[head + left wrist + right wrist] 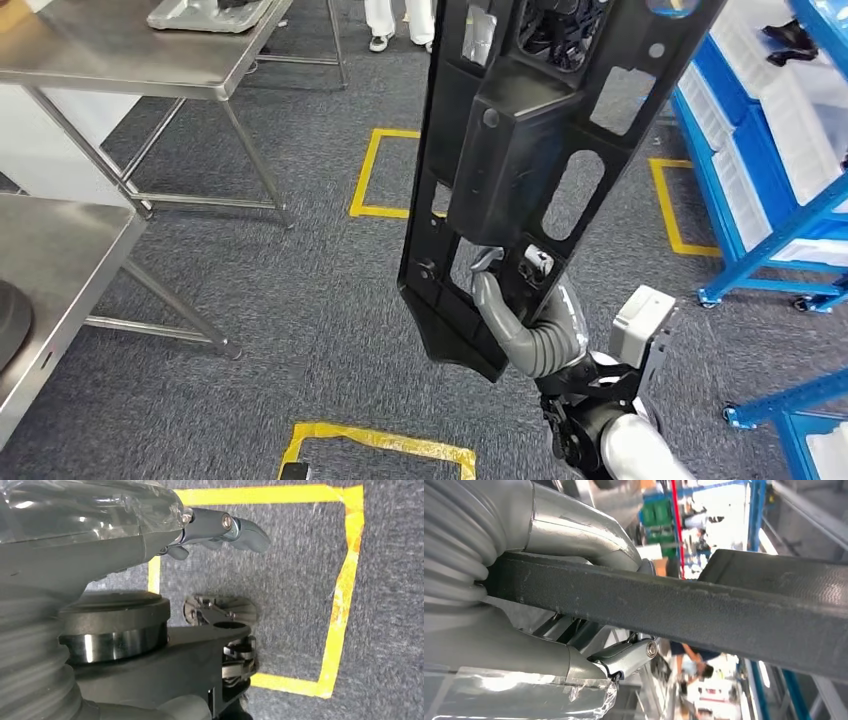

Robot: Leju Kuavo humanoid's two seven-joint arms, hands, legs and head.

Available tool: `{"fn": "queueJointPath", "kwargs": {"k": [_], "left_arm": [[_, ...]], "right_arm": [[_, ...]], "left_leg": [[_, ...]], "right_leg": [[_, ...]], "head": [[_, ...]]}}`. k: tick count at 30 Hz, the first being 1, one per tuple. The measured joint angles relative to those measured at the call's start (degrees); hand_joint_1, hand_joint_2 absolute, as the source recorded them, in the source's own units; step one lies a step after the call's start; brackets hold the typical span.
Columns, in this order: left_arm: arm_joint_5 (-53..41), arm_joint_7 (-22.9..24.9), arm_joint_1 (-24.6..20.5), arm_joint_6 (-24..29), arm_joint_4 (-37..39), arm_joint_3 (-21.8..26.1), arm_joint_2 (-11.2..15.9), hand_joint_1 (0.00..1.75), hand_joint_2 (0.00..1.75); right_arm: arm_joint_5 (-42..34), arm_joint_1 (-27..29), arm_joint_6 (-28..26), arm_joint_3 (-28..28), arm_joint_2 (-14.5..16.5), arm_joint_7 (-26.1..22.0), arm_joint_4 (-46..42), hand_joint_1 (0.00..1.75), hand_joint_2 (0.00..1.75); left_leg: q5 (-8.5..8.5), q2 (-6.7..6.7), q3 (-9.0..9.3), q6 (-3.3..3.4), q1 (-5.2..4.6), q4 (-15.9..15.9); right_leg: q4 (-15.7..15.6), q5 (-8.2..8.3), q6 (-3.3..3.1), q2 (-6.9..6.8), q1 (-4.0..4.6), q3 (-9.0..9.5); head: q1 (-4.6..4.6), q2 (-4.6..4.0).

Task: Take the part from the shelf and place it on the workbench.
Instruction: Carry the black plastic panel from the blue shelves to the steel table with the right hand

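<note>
Carrying is the step in hand: the black plastic panel [530, 150] is held up off the floor by the right hand [520, 320], fingers hooked through a cut-out near its lower end, thumb clamped on the rim; the right wrist view shows the panel's edge [704, 615] pinched between thumb and fingers. Left hand [220, 530] is seen hanging over grey carpet and a yellow taped square [345, 595], fingers loosely extended, nothing held.

Long axis runs near vertical, top tilted slightly to the robot's right, lower end pointing at the floor; upper end is cut off by the frame.

Grip sits far below the likely centre of mass, so swing is to be expected; turns should be kept slow, wrist kept stiff. Steel workbenches [130, 60] lie to the left, blue shelf [760, 200] to the right. Panel should be laid flat along the bench, lower end landed first
</note>
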Motion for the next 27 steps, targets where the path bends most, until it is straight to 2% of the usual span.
{"fn": "queueJointPath", "kwargs": {"k": [2,3,5,7,8,9,10,11,12,13,14,15,16,18,19,20,22,23,24,25,26,27], "left_arm": [[0.0,0.0,0.0,0.0,0.0,0.0,0.0,0.00,1.75],[0.0,0.0,0.0,0.0,0.0,0.0,0.1,0.00,1.75],[0.0,0.0,0.0,0.0,0.0,0.0,0.2,0.00,1.75],[0.0,0.0,0.0,0.0,-0.1,0.0,0.2,0.00,1.75],[0.0,0.0,0.0,0.0,-0.1,0.0,0.2,0.00,1.75],[-0.1,0.0,0.1,0.0,-0.1,0.0,0.2,0.00,1.75],[-0.1,0.1,0.1,0.0,-0.1,0.0,0.2,0.00,1.75],[-0.2,0.2,0.1,-0.1,-0.1,0.0,0.3,0.00,1.75],[-0.4,0.4,0.1,-0.1,-0.1,0.0,0.3,0.00,1.75],[-0.5,0.6,0.1,-0.2,-0.1,0.0,0.3,0.00,1.75],[-0.6,0.7,0.0,-0.3,-0.1,0.0,0.3,0.00,1.75],[-0.7,1.0,-0.1,-0.3,-0.1,0.0,0.3,0.00,1.75],[-0.8,1.2,-0.1,-0.3,-0.2,-0.1,0.3,0.00,1.75],[-1.0,1.7,-0.1,-0.4,-0.2,-0.3,0.3,0.00,1.75],[-1.1,1.9,-0.2,-0.4,-0.2,-0.4,0.3,0.00,1.75],[-1.2,2.0,-0.3,-0.5,-0.3,-0.5,0.3,0.00,1.75],[-1.3,2.2,-0.6,-0.6,-0.4,-0.6,0.2,0.00,1.75],[-1.4,2.3,-0.7,-0.7,-0.4,-0.7,0.2,0.00,1.75],[-1.4,2.5,-0.7,-0.8,-0.5,-0.7,0.2,0.00,1.75],[-1.5,2.6,-0.7,-0.8,-0.5,-0.8,0.2,0.00,1.75],[-1.6,2.7,-0.7,-0.9,-0.5,-0.8,0.2,0.00,1.75],[-1.7,2.9,-0.8,-0.9,-0.5,-0.8,0.2,0.00,1.75]], "right_arm": [[0.0,-0.2,0.1,0.1,0.2,0.0,0.3,1.75,1.75],[0.0,-0.4,0.1,0.2,0.4,0.1,0.4,1.75,1.75],[0.0,-0.7,0.1,0.2,0.7,0.0,0.6,1.75,1.75],[0.0,-0.8,0.1,0.2,0.9,0.0,0.7,1.75,1.75],[0.0,-0.8,0.1,0.3,0.9,0.0,0.8,1.75,1.75],[0.0,-0.8,0.1,0.3,1.0,0.0,1.0,1.75,1.75],[0.1,-0.8,0.1,0.3,1.0,0.1,1.1,1.75,1.75],[0.2,-0.8,0.1,0.4,1.1,0.1,1.3,1.75,1.75],[0.4,-0.9,0.1,0.5,1.2,0.2,1.4,1.75,1.75],[0.5,-1.1,0.2,0.5,1.3,0.3,1.4,1.75,1.75],[0.6,-1.4,0.3,0.6,1.3,0.3,1.5,1.75,1.75],[0.7,-1.6,0.4,0.6,1.4,0.4,1.5,1.75,1.75],[0.8,-2.0,0.6,0.7,1.5,0.5,1.6,1.75,1.75],[0.9,-2.8,1.1,0.9,1.9,0.7,1.9,1.75,1.75],[0.9,-3.2,1.3,1.0,2.1,0.8,2.1,1.75,1.75],[0.9,-3.5,1.5,1.2,2.2,0.9,2.2,1.75,1.75],[1.0,-3.9,1.9,1.4,2.3,0.9,2.5,1.75,1.75],[1.0,-4.0,2.0,1.6,2.3,1.0,2.6,1.75,1.75],[1.0,-4.1,2.2,1.7,2.3,1.0,2.8,1.75,1.75],[1.0,-4.1,2.3,1.9,2.3,1.0,3.0,1.75,1.75],[1.0,-4.2,2.4,2.1,2.3,1.1,3.2,1.75,1.75],[1.0,-4.4,2.5,2.3,2.3,1.1,3.4,1.75,1.75]], "left_leg": [[0.04,-0.98,-0.36,-0.61,0.16,0.1],[-0.12,-0.79,-0.41,-0.94,0.15,0.4],[-1.73,1.71,-1.61,-1.68,-0.04,3.3],[-4.81,4.83,-4.95,-2.32,0.12,9.9],[-5.96,5.47,-6.80,-2.50,0.33,13.4],[-6.28,5.80,-8.08,-2.59,0.50,15.5],[-5.52,5.96,-8.33,-2.58,0.61,15.6],[-3.82,6.17,-7.45,-2.44,0.63,13.5],[-1.63,6.76,-5.69,-2.14,0.51,9.8],[-0.02,8.03,-3.84,-1.68,0.21,5.9],[1.05,9.12,-2.44,-1.21,-0.16,2.8],[1.44,9.94,-1.73,-0.80,-0.51,0.9],[1.26,10.21,-1.66,-0.49,-0.78,0.4],[1.47,8.99,-1.56,0.01,-0.63,-0.3],[1.67,8.31,-1.23,0.29,-0.41,-0.9],[1.95,7.64,-0.86,0.62,-0.17,-1.5],[2.25,6.26,-0.44,1.06,0.04,-2.1],[2.26,5.56,-0.46,1.20,0.04,-2.1],[2.21,4.76,-0.46,1.22,0.04,-2.0],[2.13,3.96,-0.45,1.19,0.06,-1.9],[2.00,3.11,-0.44,1.07,0.11,-1.6],[1.78,2.30,-0.44,0.87,0.19,-1.3]], "right_leg": [[-0.1,-0.14,-0.58,-0.68,0.15,0.06],[-0.3,-0.15,-0.92,-1.28,0.15,0.22],[-0.6,-0.21,-1.65,-2.66,0.02,0.67],[-0.7,-0.54,-2.20,-4.15,0.22,1.12],[-0.7,-0.71,-2.34,-4.92,0.34,1.29],[-0.7,-0.90,-2.41,-5.68,0.43,1.48],[-0.7,-1.10,-2.42,-6.41,0.48,1.69],[-0.7,-1.32,-2.38,-7.11,0.54,1.97],[-0.7,-1.55,-2.30,-7.76,0.59,2.31],[-0.7,-1.78,-2.16,-8.37,0.69,2.64],[-0.8,-1.97,-1.95,-8.89,0.80,2.88],[-0.9,-2.11,-1.71,-9.38,0.89,3.05],[-1.0,-2.21,-1.45,-9.90,0.95,3.18],[-1.3,-2.46,-0.90,-10.75,0.98,3.61],[-1.0,-2.80,-0.66,-10.14,0.95,3.77],[0.2,-3.65,-0.51,-8.80,0.92,3.43],[6.2,-6.60,-0.38,-5.33,0.79,0.67],[10.1,-8.12,-0.32,-4.38,0.75,-1.44],[13.0,-8.85,-0.19,-3.99,0.72,-3.23],[14.1,-8.46,-0.05,-3.86,0.67,-4.25],[13.0,-6.88,0.09,-3.76,0.55,-4.22],[9.9,-4.48,0.24,-3.46,0.36,-3.23]], "head": [[-0.11,-0.01],[-0.14,-0.01],[-0.87,-0.01],[-1.91,-0.01],[-2.18,-0.01],[-2.39,-0.02],[-2.63,-0.02],[-2.83,-0.02],[-3.05,-0.02],[-3.22,-0.01],[-3.29,-0.01],[-3.30,-0.01],[-3.24,-0.01],[-3.16,-0.02],[-3.07,-0.02],[-2.90,-0.02],[-2.16,-0.01],[-1.78,0.00],[-1.40,-0.01],[-1.10,-0.01],[-0.87,-0.02],[-0.63,-0.02]]}}
